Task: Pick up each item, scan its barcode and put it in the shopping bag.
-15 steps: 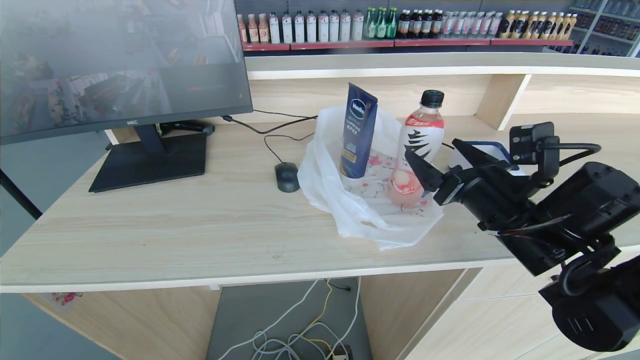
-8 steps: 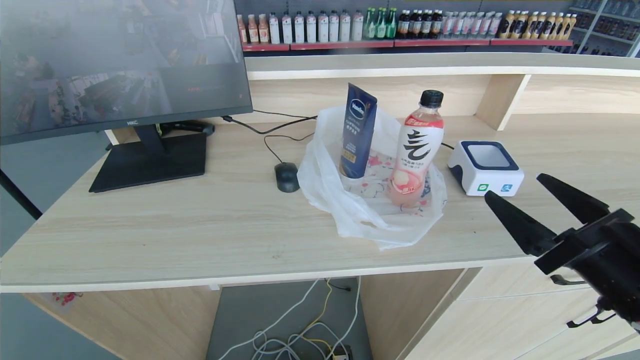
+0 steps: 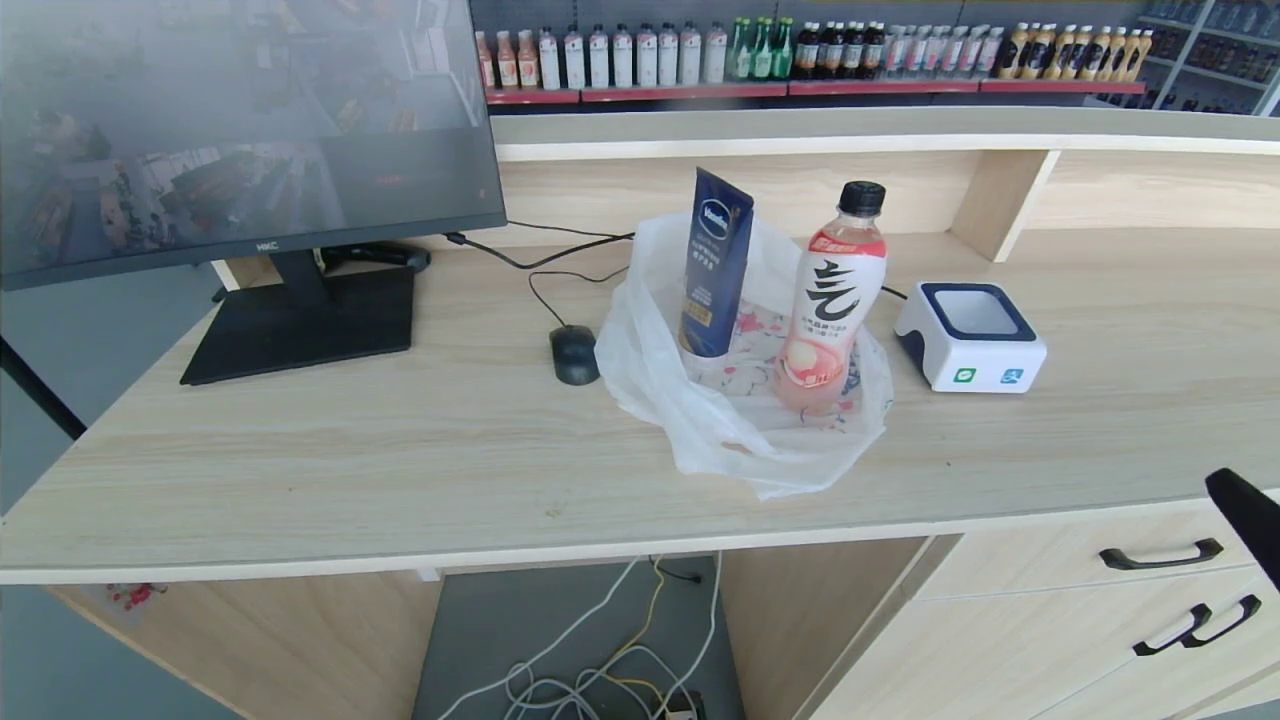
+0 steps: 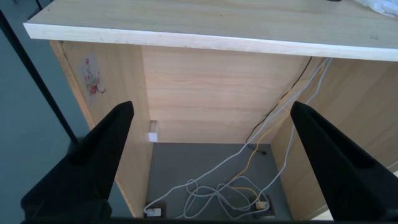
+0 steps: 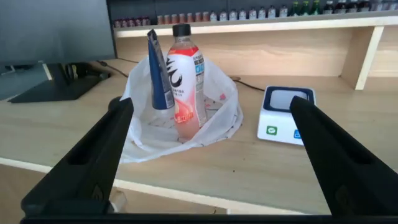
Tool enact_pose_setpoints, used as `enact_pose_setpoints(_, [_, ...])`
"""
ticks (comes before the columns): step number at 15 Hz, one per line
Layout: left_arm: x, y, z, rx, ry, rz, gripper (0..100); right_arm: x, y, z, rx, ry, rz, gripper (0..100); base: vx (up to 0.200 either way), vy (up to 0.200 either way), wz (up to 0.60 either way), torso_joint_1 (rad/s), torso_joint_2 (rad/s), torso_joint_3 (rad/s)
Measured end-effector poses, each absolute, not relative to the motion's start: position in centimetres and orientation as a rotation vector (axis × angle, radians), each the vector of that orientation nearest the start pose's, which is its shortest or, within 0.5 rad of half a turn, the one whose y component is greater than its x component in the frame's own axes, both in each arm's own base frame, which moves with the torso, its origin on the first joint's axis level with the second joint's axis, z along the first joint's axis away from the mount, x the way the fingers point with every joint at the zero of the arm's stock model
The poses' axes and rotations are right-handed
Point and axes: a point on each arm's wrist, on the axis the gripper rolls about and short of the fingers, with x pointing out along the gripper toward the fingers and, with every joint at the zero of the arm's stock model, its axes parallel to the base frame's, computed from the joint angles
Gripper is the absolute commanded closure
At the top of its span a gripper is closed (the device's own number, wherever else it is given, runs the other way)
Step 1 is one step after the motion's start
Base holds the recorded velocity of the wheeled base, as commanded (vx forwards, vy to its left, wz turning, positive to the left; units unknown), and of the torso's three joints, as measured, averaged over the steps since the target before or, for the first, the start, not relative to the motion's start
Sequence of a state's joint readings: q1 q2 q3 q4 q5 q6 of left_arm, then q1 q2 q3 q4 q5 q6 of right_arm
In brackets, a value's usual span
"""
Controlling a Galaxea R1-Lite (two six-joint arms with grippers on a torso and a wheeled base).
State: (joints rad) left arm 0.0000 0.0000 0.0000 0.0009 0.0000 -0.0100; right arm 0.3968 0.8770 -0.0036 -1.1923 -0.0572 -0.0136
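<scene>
Bag: I see the white shopping bag (image 3: 690, 420) slumped open on the counter (image 3: 350, 440), between the mouse (image 3: 574, 353) and the scanner (image 3: 970, 335).
Tube: the dark blue tube (image 3: 716, 262) stands upright inside the bag, on the mouse side.
Bottle: the pink drink bottle (image 3: 833, 300), black cap, is upright in the bag, just beside the tube on the scanner side.
Scanner: white box with a dark blue rim, on the counter just beside the bag, to my right.
Right claw (image 5: 211, 106): spread wide, pinching nothing. I have it off the counter's front edge, facing the bag. One finger (image 3: 1250, 520) shows near the drawers (image 3: 1100, 590).
Left claw (image 4: 212, 109): spread wide, pinching nothing. It is low, below the counter's edge, facing the wood panel (image 4: 211, 93), with cables (image 4: 217, 186) on the floor beyond it.
Monitor (image 3: 240, 130): on the counter's left, well apart from the bag.
</scene>
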Motion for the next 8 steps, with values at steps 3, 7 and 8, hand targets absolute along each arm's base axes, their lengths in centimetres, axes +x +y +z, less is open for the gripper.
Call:
enact_pose_setpoints(3, [-2.3,0.0,7.5,-0.010,0.000,0.000,0,3.9,1.5,14.5,0.022,-0.110,0.348,0,0.000,0.000,0.00,0.000,0.00,0.000])
enact_pose_setpoints(7, [-2.3,0.0,7.5,-0.010,0.001,0.000,0,-0.5,-0.3,9.0,-0.028,0.088,0.398,0,0.000,0.000,0.00,0.000,0.00,0.000])
enact_pose_setpoints(8, [-2.3,0.0,7.5,-0.010,0.000,0.000,0,-1.1,-0.6,7.9,-0.043,0.114,0.409,0,0.000,0.000,0.00,0.000,0.00,0.000])
